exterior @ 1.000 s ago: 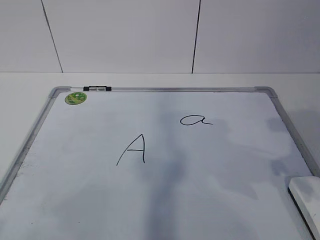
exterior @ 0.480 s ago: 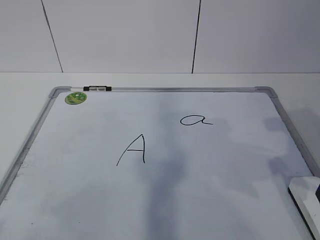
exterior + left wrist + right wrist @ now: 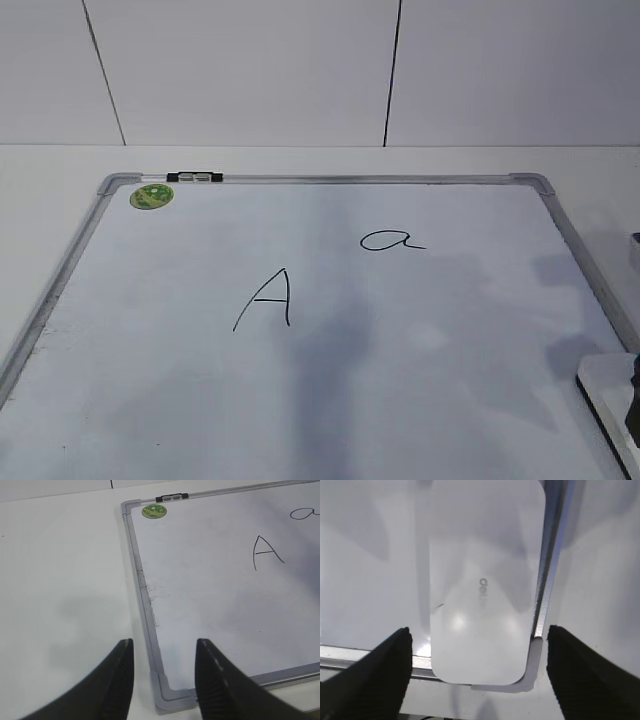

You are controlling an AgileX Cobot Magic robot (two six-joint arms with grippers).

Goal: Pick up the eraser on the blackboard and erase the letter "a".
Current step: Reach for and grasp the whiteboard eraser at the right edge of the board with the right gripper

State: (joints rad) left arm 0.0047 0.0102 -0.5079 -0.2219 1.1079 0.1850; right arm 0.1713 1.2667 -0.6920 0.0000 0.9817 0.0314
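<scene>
The blackboard (image 3: 330,380) is a white board with a silver-grey frame lying flat on the table. The letter "a" (image 3: 392,240) is written right of centre; its left part shows in the left wrist view (image 3: 306,513). The eraser (image 3: 605,385), a white oblong block, lies on the board's near right corner, and fills the right wrist view (image 3: 485,580). My right gripper (image 3: 479,642) is open, fingers wide on either side of the eraser's near end, above it; it shows as a dark shape at the exterior view's right edge (image 3: 633,395). My left gripper (image 3: 162,650) is open over the board's near left corner (image 3: 172,700).
A capital "A" (image 3: 266,298) is written left of centre. A green round sticker (image 3: 151,196) and a black clip (image 3: 195,177) sit at the board's far left corner. White table (image 3: 60,580) surrounds the board; a tiled wall stands behind.
My right gripper has come into the exterior view at the right edge, over the eraser. Its shadow on the board has shifted. The eraser and letters have not moved.
</scene>
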